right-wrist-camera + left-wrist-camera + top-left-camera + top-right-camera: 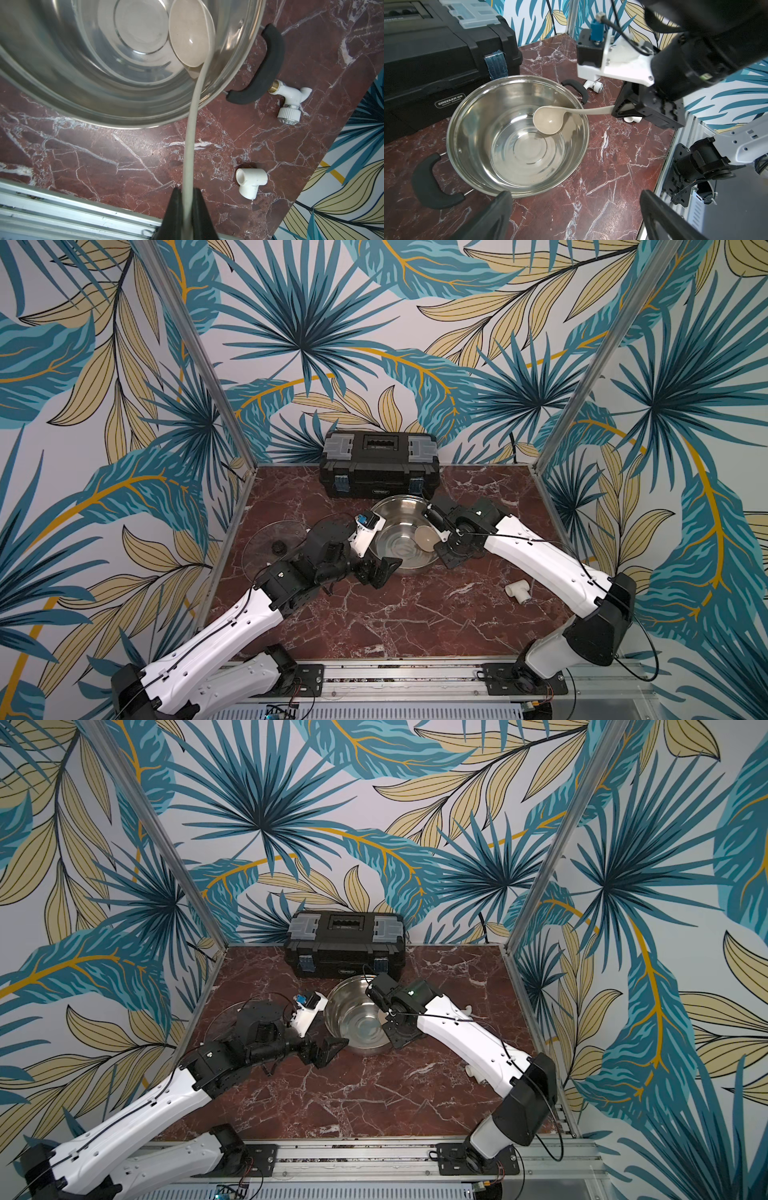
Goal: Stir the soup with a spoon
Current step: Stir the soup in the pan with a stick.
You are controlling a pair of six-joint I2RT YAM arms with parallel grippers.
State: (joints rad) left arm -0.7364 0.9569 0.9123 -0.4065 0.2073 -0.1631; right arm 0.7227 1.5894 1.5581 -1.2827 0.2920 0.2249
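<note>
Right gripper (188, 193) pinches the spoon (548, 122) by its handle, with the ladle bowl already inside the pot (471, 124) near the counter's far edge. Left gripper (574, 197) is spread, empty, beside the pot. No soup visible. Stirring sweeps look left to do.

Toolbox (379, 466) at back wall; glass lid (270, 541) flat on marble table (415, 622); white T-fitting (518, 591) near tap (289, 99).

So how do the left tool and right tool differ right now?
The left tool is open and empty; the right tool is shut on the ladle handle. The left tool is at the near side of the pot; the right tool at its right side, with the ladle bowl inside. Both are black.
</note>
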